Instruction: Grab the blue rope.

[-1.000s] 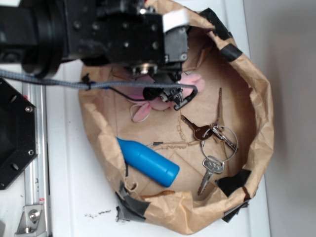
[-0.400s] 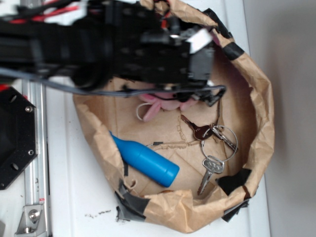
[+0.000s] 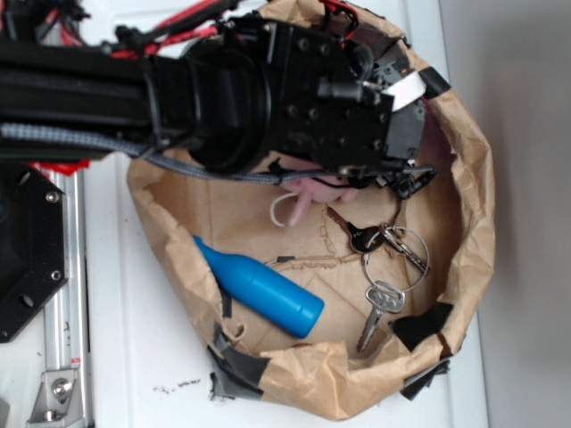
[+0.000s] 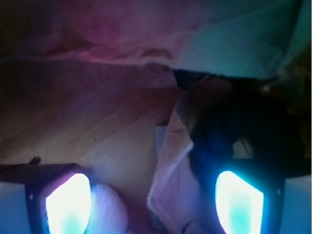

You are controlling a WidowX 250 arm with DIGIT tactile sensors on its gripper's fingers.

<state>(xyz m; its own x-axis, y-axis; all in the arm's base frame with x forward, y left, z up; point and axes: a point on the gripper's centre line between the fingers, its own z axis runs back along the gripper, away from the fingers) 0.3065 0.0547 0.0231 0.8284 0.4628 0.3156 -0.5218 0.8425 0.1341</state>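
Since a second ago our black robot arm [image 3: 214, 98] has swung right across the crumpled brown paper bag [image 3: 473, 232], and its claw [image 4: 153, 204] now sits by the bag's far right wall; the soft pink plush toy [image 3: 312, 192] has been nudged right with it; we judge this a reach toward the target, with the grab not yet made. The short dark navy twisted rope [image 4: 229, 131] is hidden under the arm from outside; in the wrist view a dark mass just ahead of the right finger is probably it, though the picture is too dim to be certain. The claw stands wide and empty, with a crumpled fold of the brown paper bag between its fingers. We count one bag, one smooth bright blue plastic bottle-shaped toy [image 3: 259, 290], one plush, one bunch of metal keys [image 3: 384, 267] with at least three keys, one thin grey braided cable [image 3: 71, 138].
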